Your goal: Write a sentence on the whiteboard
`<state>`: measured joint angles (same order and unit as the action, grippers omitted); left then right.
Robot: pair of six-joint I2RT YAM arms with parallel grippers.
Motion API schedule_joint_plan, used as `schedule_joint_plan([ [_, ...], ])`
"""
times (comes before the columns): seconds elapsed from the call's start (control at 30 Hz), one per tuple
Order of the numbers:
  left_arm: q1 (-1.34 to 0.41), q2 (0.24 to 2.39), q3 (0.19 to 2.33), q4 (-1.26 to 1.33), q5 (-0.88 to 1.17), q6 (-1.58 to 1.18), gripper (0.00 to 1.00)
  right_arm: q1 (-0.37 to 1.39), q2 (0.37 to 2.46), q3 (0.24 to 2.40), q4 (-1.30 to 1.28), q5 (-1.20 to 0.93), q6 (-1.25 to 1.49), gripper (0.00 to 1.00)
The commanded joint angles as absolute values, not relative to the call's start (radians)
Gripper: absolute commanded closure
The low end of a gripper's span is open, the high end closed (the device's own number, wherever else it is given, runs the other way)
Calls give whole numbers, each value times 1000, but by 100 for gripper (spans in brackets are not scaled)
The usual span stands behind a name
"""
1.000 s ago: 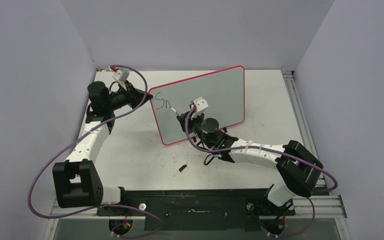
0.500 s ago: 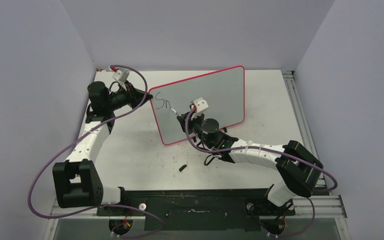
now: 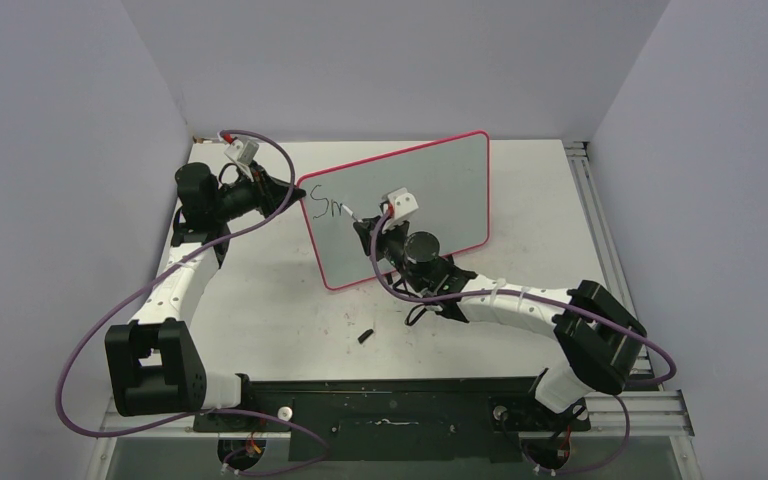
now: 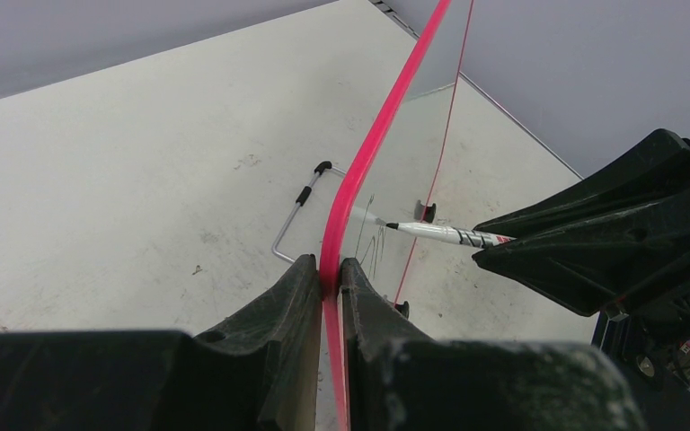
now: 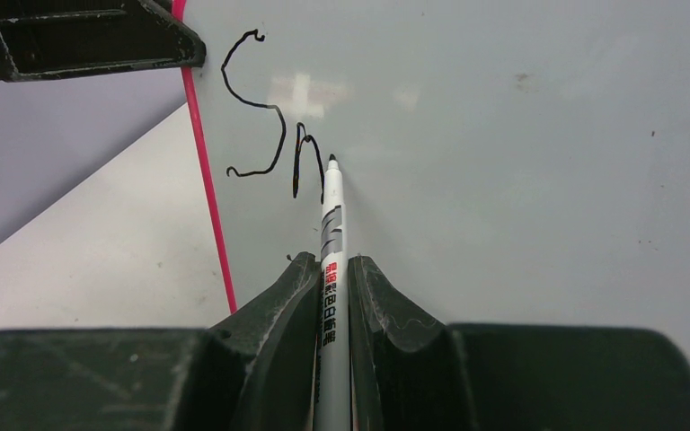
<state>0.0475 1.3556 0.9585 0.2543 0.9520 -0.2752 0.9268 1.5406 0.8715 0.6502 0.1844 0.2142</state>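
The whiteboard [image 3: 430, 190] stands tilted on the table, pale grey with a pink-red rim. Black strokes "Sn" [image 5: 265, 126] are written at its upper left. My left gripper [image 3: 285, 193] is shut on the board's left rim [image 4: 346, 202] and holds it. My right gripper [image 5: 332, 269] is shut on a white marker [image 5: 332, 242]; the black tip touches the board just right of the "n". The marker also shows in the left wrist view [image 4: 440, 234], seen in front of the board's face. In the top view my right gripper [image 3: 370, 228] is in front of the board's lower left.
A small black marker cap [image 3: 364, 336] lies on the scuffed white tabletop [image 3: 260, 300] in front of the board. A wire stand leg [image 4: 298, 206] shows behind the board. Grey walls close in the left, back and right.
My right gripper has moved the marker a little up along the board, adding to the stroke after "Sn". The left arm and the board have not moved.
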Motion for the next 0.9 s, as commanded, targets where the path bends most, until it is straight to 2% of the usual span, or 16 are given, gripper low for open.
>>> schedule_joint_plan([
  [0.0, 52, 1325, 961, 248, 973, -255, 100, 907, 1512, 917, 712, 212, 198, 95],
  [0.87, 54, 1324, 960, 250, 974, -255, 100, 907, 1485, 816, 675, 233, 242, 95],
])
